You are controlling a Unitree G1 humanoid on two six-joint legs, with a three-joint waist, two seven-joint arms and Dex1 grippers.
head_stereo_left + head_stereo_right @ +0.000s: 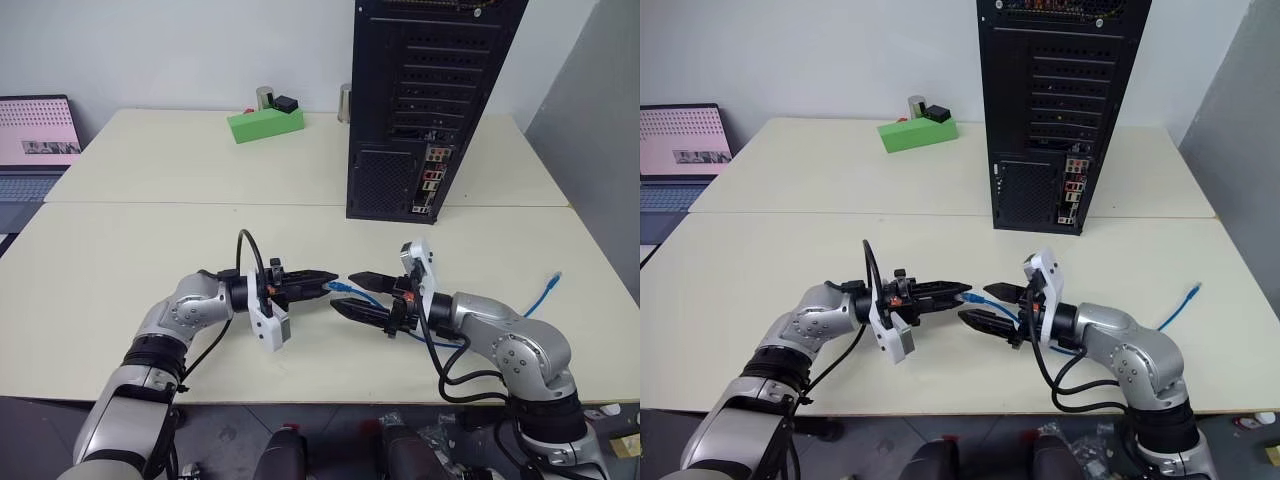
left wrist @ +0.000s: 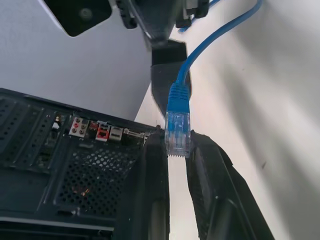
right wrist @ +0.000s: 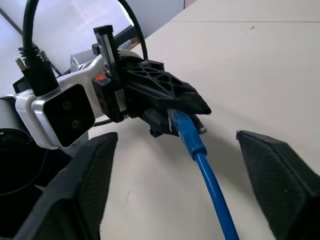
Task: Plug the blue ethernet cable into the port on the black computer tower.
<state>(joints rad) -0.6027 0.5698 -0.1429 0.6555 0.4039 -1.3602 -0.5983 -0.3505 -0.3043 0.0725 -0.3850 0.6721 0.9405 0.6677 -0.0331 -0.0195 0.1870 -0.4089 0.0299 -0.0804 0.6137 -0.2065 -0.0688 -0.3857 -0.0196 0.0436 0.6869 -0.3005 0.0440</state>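
Observation:
The blue ethernet cable (image 1: 437, 345) has its clear-blue plug (image 2: 178, 125) pinched between the fingers of my left gripper (image 1: 333, 279), which is shut on it and points to the right well above the table. My right gripper (image 1: 352, 294) faces it from the right and stands open, one black finger (image 3: 80, 190) on each side of the cord, touching neither. The cord runs back under my right arm, and its far end (image 1: 549, 285) lies on the table at the right. The black computer tower (image 1: 430, 90) stands upright at the back, its port strip (image 1: 432, 185) low on its rear face.
A green block (image 1: 265, 123) with a small black part on top lies at the back of the table, left of the tower. An open laptop (image 1: 35, 140) sits at the far left. A grey panel (image 1: 600, 140) closes the right side.

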